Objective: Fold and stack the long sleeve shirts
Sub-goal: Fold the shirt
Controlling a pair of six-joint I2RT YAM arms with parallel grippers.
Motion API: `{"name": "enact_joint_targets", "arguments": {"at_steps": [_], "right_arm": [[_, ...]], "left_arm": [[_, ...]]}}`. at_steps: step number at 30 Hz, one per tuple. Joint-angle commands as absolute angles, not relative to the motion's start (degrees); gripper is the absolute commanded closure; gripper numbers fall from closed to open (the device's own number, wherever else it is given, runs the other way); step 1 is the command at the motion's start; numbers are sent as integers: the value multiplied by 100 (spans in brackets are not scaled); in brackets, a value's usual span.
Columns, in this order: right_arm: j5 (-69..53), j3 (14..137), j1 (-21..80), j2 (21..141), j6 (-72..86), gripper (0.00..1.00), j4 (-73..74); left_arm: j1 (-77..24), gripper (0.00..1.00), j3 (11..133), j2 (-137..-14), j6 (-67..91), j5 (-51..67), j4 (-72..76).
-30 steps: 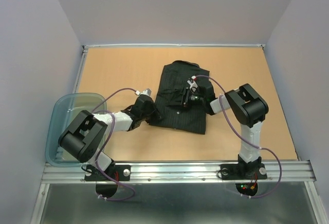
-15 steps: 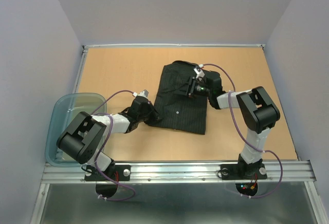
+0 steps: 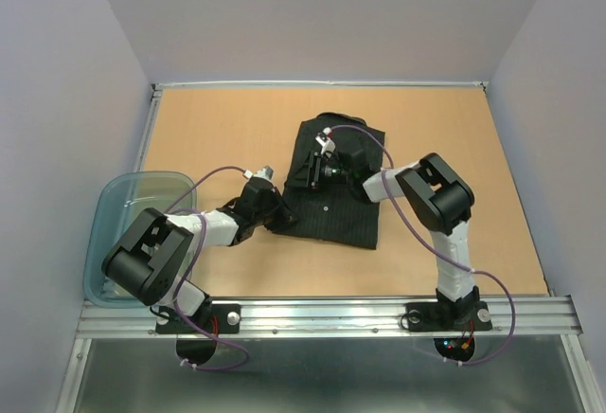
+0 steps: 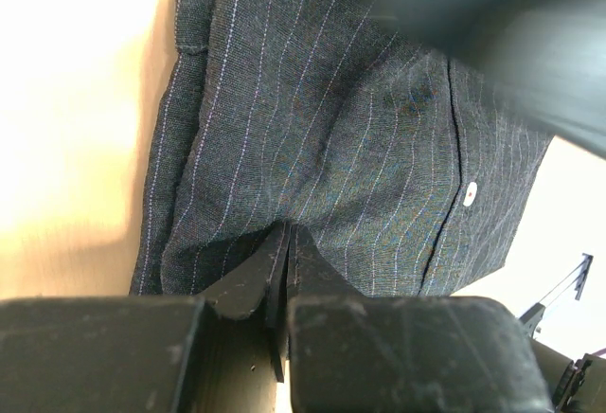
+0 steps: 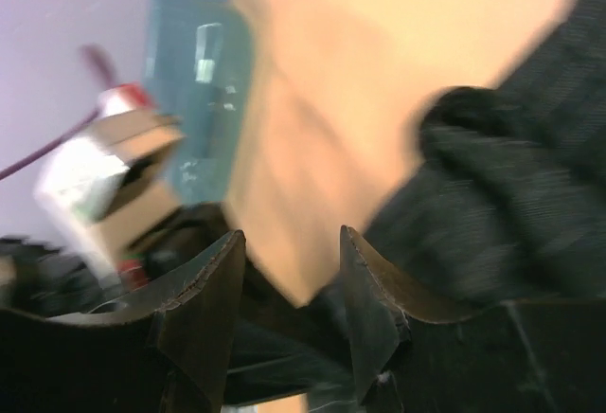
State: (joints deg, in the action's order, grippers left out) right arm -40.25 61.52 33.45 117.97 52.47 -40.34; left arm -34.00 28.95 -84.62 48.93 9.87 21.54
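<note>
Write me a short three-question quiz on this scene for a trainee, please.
1. True or false: the left fingers are pinched shut on the black pinstriped shirt.
2. Where does the plastic tub stand? A) at the left edge of the table; B) on the shirt; C) beside the right arm's base.
3. Fill in: the right fingers, above the shirt, are ____ and hold nothing.
Key: 1 true; 2 A; 3 open.
</note>
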Motion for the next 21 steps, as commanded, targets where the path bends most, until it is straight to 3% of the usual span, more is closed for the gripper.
{"name": "enact_joint_targets", "arguments": {"at_steps": [1, 12, 21], "right_arm": [[-3867, 6801, 3287, 12600, 5081, 50, -4113], [-3481, 7654, 1944, 13640, 4922, 50, -3982], [-3268, 7849, 1564, 12903, 4289, 48, -2778]], "left_arm": [[-3366, 90, 2813, -8376, 4807, 861, 1898], [-3366, 91, 2452, -8095, 4983, 835, 1890], [-3366, 91, 2469, -7919, 4966, 747, 1714]]}}
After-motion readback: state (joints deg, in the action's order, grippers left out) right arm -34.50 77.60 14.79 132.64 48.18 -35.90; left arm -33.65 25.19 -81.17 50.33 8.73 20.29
